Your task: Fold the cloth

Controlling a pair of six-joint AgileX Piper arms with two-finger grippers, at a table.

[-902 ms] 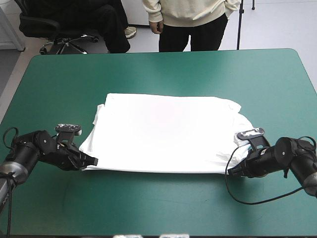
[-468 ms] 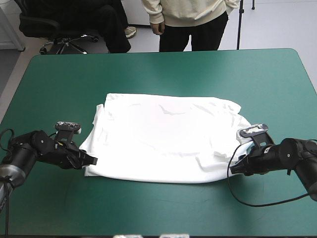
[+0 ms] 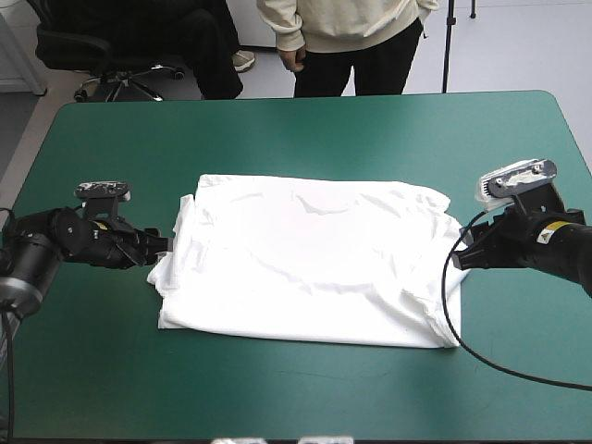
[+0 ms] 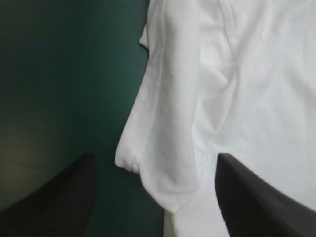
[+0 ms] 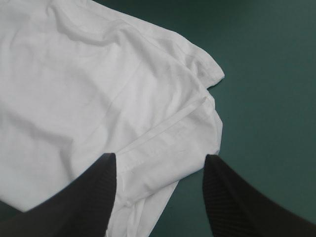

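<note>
While T-shirt (image 3: 305,259) lies flat, both jaws stand apart

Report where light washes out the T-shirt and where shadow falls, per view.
High view: bright light bleaches the T-shirt at its middle, creases showing only toward its edges. Left wrist view: the teal-green cover lies in shadow beside the open left gripper. Right wrist view: soft shadows pick out hem and folds.

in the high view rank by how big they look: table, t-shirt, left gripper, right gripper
1. table
2. T-shirt
3. right gripper
4. left gripper
</note>
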